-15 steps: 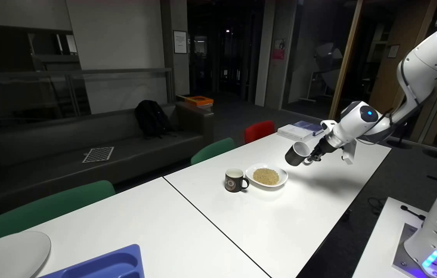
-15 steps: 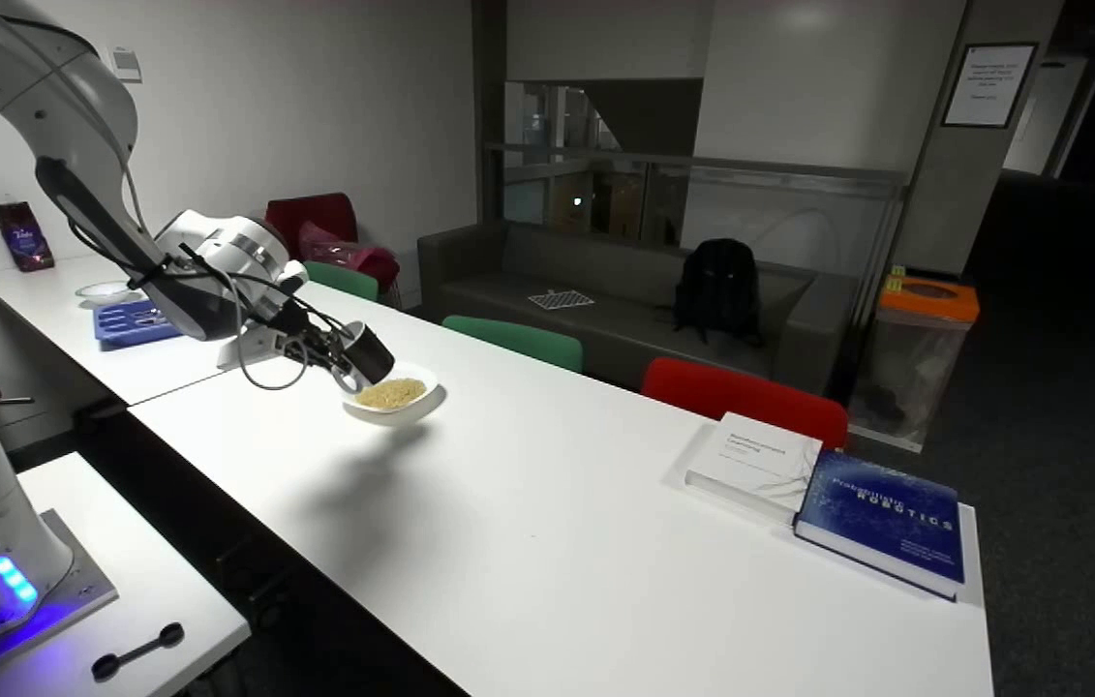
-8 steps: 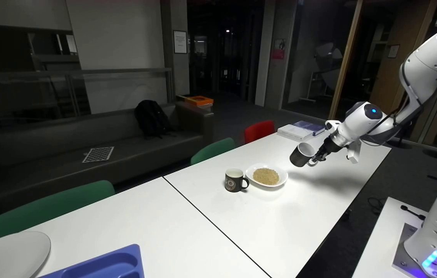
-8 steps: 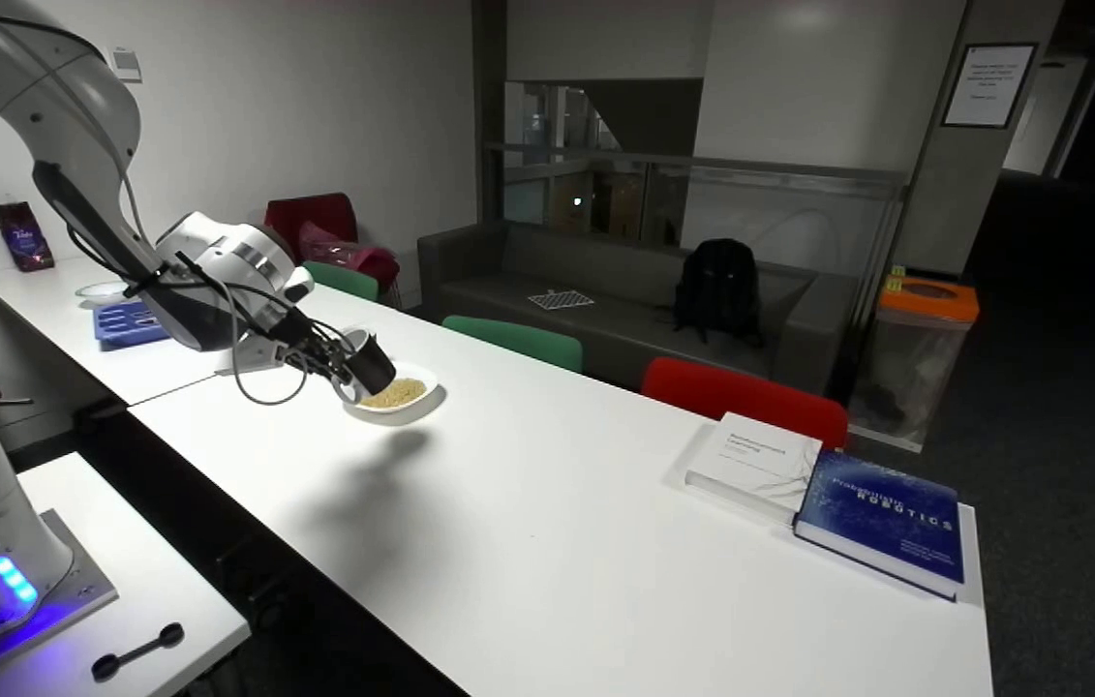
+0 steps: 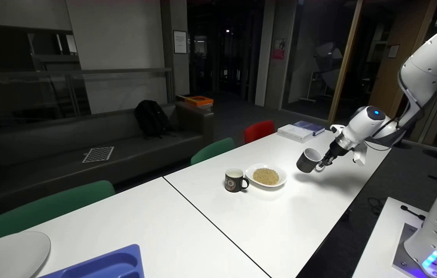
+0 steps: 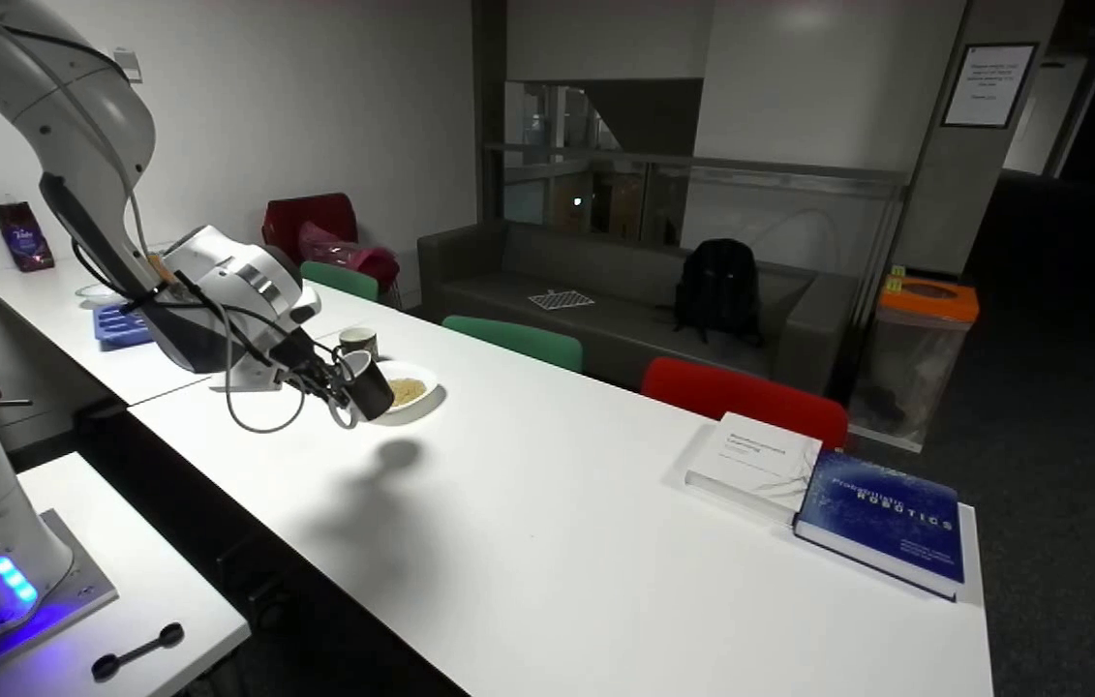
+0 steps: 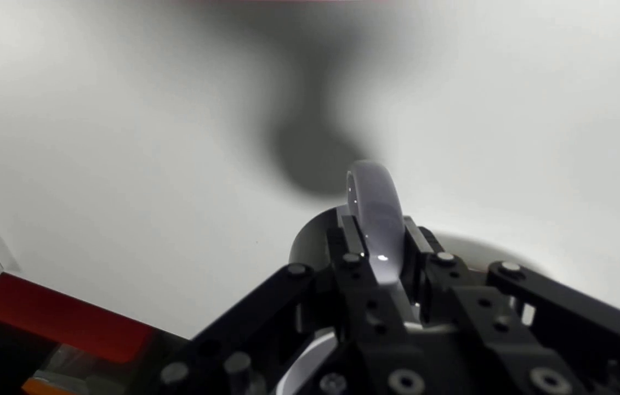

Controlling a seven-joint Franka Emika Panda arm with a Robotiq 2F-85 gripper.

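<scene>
1. Hand [image 7: 381, 236], gripping a tilted mug [image 5: 306, 163] by its handle [image 7: 376, 192] above the table [image 6: 586, 561].
2. Table: white-topped, a plate [image 5: 283, 177] near the mug.
3. Room: dim, grey sofa [image 6: 595, 257] beyond the green chairs [image 6: 516, 341].

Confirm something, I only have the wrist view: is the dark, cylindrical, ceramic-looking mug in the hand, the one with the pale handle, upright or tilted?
Observer: Tilted. In both exterior views the pale-handled mug leans, its base pointing down and away from the white, jointed robot arm.
Operator: Copy. What's close by?
Observer: In an exterior view, a white, rounded, glossy plate with a flat heap of tan grains on it.
Operator: Anything next to that?
Observer: Yes, a second dark, cylindrical mug with a round print, standing upright beside the plate.
</scene>
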